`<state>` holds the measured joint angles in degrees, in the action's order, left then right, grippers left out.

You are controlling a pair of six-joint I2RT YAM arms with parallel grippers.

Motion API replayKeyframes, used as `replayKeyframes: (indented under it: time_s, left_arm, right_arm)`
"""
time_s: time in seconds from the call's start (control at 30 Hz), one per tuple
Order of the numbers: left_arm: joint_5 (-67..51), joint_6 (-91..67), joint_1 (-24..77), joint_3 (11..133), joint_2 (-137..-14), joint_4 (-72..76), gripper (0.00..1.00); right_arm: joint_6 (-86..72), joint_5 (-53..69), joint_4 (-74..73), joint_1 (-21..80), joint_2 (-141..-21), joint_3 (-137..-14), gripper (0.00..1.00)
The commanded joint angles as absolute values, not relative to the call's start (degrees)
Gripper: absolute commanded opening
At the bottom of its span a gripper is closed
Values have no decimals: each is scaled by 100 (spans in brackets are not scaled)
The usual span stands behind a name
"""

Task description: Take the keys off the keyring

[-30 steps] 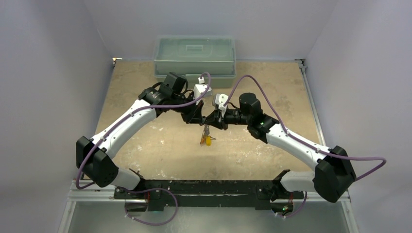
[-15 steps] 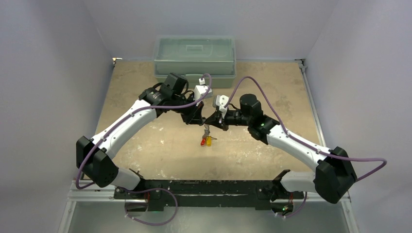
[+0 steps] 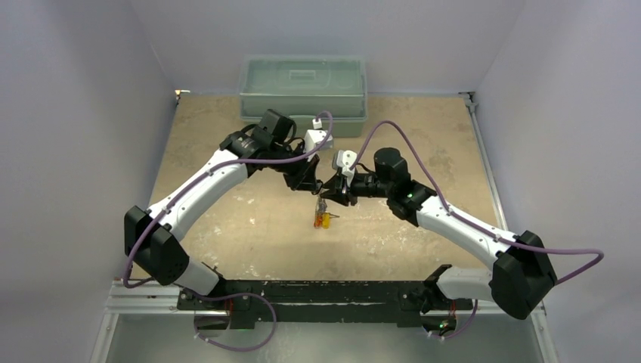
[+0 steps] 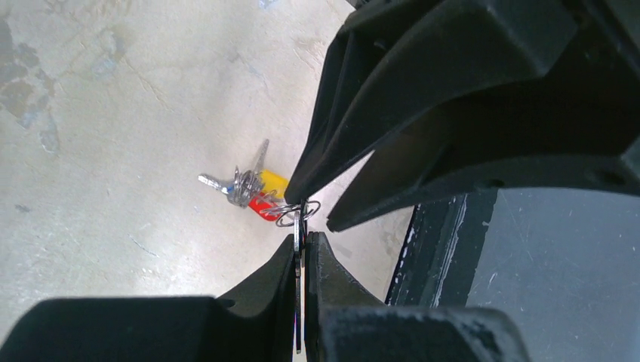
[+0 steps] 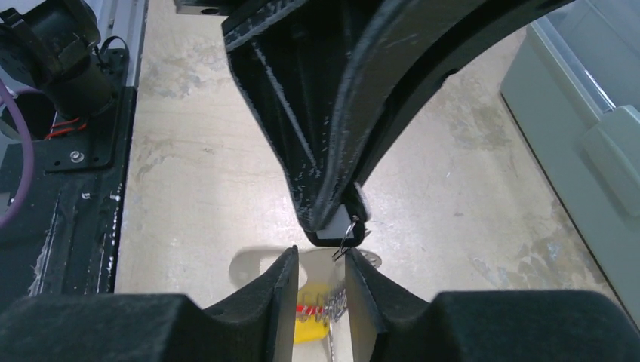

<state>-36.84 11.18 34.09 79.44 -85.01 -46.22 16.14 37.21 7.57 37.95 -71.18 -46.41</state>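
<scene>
The keys point(image 3: 323, 220), silvery with red and yellow tags, hang over the table's middle; they also show in the left wrist view point(image 4: 249, 190) and the right wrist view point(image 5: 317, 320). My left gripper point(image 4: 302, 240) is shut on a thin grey metal piece seen edge-on, apparently the keyring point(image 4: 300, 230). Small wire rings point(image 4: 298, 213) link it to the keys. My right gripper point(image 5: 321, 260) is open, tip to tip with the left gripper point(image 5: 332, 228), its fingers on either side of the wire rings. From above, the left gripper point(image 3: 314, 184) and right gripper point(image 3: 326, 195) meet.
A clear lidded plastic bin point(image 3: 302, 87) stands at the table's far edge, behind the grippers. A black mounting rail point(image 3: 317, 291) runs along the near edge. Grey walls close in the left and right sides.
The left arm has shifted slightly right and the right gripper has edged down and right. The hanging keys have swung a little. The left gripper's hold is unchanged.
</scene>
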Motion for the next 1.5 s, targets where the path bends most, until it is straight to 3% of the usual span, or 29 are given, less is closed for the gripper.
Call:
replayKeyframes:
  time_s: [0.0,0.23,0.47,0.57,0.77,1.0,1.3,1.47]
  left_arm:
    - [-3851,1467,3344,8565,-8782,-4855,0]
    - [-3224,2293,3335,8770,-8881,-5229,0]
    - [-3632,2588,3340,8745,-8788,-5096,0]
    - [-3848,3111,3337,8838,-8858,-5394,0]
    - [-4433,3891,3335,9255,-8984,-6017,0]
    - [-4753,4330,3350,9473,-9120,-6406,0]
    - [-4729,3715,3356,9081,-8977,-5751,0]
    - [-4698,3130,3332,9009,-8971,-5354,0]
  right_arm:
    - [1574,3845,775,3773,-7038,-4684,35]
    - [1503,3815,115,3379,-6707,-4858,51]
    - [1450,3878,18,3303,-6482,-4800,77]
    - [1434,4024,106,3296,-6490,-4744,80]
    - [1337,4217,426,3303,-6507,-4623,78]
    - [1828,4727,282,3302,-6734,-4846,63]
    - [1303,4534,1143,3298,-6690,-4446,44]
    - [1186,4426,1338,3318,-6756,-4439,39]
